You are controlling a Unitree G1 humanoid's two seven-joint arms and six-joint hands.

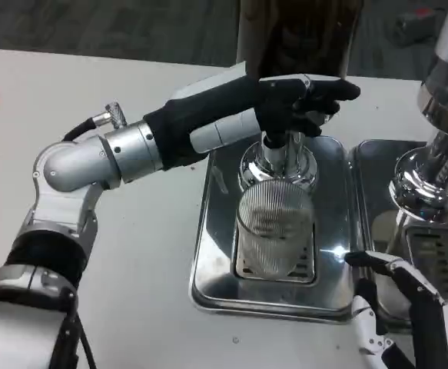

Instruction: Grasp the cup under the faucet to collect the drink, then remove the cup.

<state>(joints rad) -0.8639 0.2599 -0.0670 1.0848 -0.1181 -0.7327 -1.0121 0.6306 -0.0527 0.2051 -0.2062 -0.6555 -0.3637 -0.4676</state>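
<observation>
Left hand (297, 104) on the tap handle (316, 96).
Fingers nearly straight above the cup (275, 227) on the tray (208, 261); right hand (396, 307) spread, empty, at the tray's near right corner.

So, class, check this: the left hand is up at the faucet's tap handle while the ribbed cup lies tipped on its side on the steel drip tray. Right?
Not quite. The head view shows the ribbed cup standing upright on the steel drip tray, directly under the faucet. The left hand is indeed up at the tap handle.

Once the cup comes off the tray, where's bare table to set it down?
Bare table lies left of the tray, below the left hand. The right side is crowded: right hand and second tray.
</observation>
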